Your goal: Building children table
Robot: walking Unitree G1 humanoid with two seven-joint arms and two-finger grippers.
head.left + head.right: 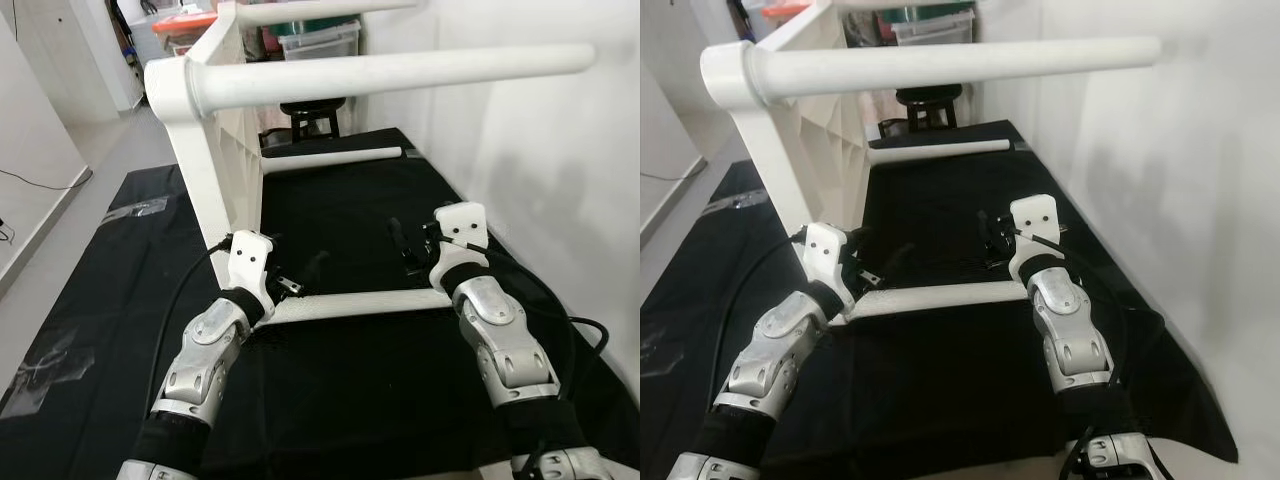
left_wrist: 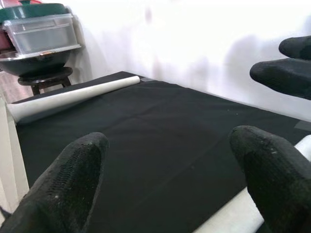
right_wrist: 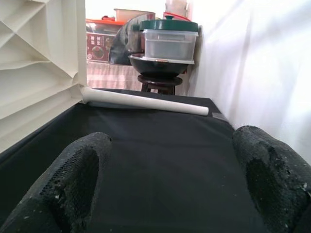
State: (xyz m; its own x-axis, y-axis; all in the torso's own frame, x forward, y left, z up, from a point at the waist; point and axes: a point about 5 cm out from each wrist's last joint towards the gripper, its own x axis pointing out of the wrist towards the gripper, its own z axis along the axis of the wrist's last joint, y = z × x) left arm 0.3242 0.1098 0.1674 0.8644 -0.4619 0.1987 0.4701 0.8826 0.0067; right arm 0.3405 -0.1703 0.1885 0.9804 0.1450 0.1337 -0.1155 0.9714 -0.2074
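My left gripper [image 1: 290,287] and right gripper [image 1: 405,250] both wide open, holding nothing. Tabletop [image 1: 215,150] on edge, maybe unsteady; nudging bottom leg [image 1: 350,303] could topple it.

No legible text, labels or numbers anywhere except printed characters on a box in the background

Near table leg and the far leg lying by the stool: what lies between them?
Only bare black cloth. In the left eye view nothing sits between the near leg, which lies across the two tools, and the far leg.
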